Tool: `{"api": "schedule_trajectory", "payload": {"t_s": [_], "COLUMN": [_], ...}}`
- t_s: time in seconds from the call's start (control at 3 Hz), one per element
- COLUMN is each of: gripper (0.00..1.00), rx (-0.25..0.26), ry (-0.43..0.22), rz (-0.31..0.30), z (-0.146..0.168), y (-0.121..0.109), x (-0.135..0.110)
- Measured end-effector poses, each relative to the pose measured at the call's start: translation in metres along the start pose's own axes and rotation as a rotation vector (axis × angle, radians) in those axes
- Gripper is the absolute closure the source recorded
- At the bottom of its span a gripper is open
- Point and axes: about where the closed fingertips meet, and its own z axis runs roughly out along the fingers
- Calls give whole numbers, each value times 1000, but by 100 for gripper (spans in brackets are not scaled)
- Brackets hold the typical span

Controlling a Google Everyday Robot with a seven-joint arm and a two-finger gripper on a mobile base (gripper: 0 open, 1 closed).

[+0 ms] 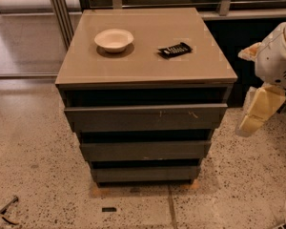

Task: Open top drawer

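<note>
The top drawer (145,118) is the widest of three flat dark grey fronts on a low cabinet, with small pale scratches at its middle and right. A dark gap runs above it, under the tan cabinet top (148,56). Two narrower grey drawer fronts (145,150) sit stepped back below it. My gripper (255,112) hangs on the white arm at the right edge of the view, beside the cabinet's right side at the height of the top drawer and apart from it.
A white bowl (114,39) and a black flat object (175,49) lie on the cabinet top. Speckled floor (33,151) surrounds the cabinet. Metal posts (62,8) stand at the back left, and a dark wall panel (233,46) at the back right.
</note>
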Motion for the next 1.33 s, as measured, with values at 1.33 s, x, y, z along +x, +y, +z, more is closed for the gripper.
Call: {"api": "schedule_trajectory", "payload": {"t_s": [1.33], "gripper": [0], "rx": [-115], "ry": [-122], "rz": [-120], "z": [215], "y": [-28], "x": [-33]}}
